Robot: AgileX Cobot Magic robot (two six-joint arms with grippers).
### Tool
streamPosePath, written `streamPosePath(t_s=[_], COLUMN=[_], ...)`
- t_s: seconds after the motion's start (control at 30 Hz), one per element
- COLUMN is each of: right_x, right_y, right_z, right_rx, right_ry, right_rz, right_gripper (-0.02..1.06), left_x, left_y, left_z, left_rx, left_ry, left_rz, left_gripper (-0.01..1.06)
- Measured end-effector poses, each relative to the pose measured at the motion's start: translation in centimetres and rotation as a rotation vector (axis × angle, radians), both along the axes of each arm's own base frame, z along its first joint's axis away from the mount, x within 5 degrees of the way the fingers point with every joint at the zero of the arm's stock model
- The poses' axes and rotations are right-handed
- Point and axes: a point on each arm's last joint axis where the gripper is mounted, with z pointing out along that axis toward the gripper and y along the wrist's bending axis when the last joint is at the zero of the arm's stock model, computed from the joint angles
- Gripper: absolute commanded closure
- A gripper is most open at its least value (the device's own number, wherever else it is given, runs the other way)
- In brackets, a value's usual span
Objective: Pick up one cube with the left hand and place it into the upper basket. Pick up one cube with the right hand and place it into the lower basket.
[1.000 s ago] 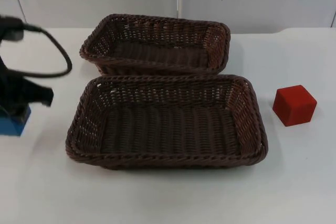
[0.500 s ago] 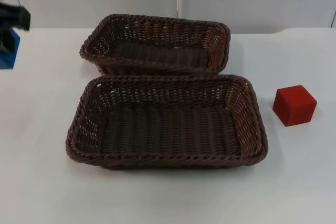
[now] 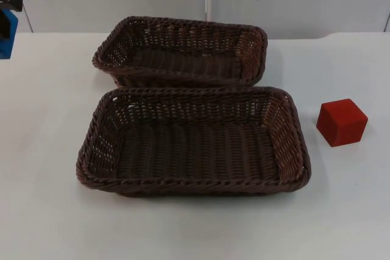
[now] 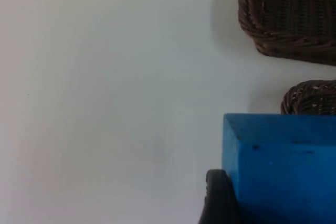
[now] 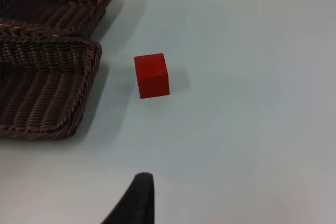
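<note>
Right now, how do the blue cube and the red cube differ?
The blue cube is held off the table in the left gripper; the red cube sits untouched on the table, right of the lower basket. Neither is in a basket. The right gripper waits short of the red cube.

L gripper (image 3: 6, 13) raised at far left edge of top view, fingers clamped on blue cube (image 4: 281, 169); one black fingertip (image 4: 218, 198) against cube's side. R arm waits; R gripper's fingertip (image 5: 137, 199) above table.
</note>
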Motion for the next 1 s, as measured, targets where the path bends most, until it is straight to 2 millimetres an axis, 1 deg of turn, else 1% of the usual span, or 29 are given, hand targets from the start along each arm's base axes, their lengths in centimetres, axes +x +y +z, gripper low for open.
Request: streamPosePath(t_s=[0.77,0.93,1.0], right_x=[0.0,0.0,0.0], right_y=[0.0,0.0,0.0], right_z=[0.0,0.0,0.0], right_rx=[0.0,0.0,0.0], right_ry=[0.0,0.0,0.0], right_rz=[0.0,0.0,0.0], right_gripper=[-0.01,-0.01,-0.01], left_x=[0.2,0.6,1.2], left_y=[-0.5,-0.9,-1.1], left_z=[0.2,0.1,-0.3], left_rx=[-0.07,-0.102,-0.106], left_ry=[-0.025,-0.042,-0.024], left_rz=[-0.007,-0.027,-0.027], left_gripper=[1.05,1.05,1.05])
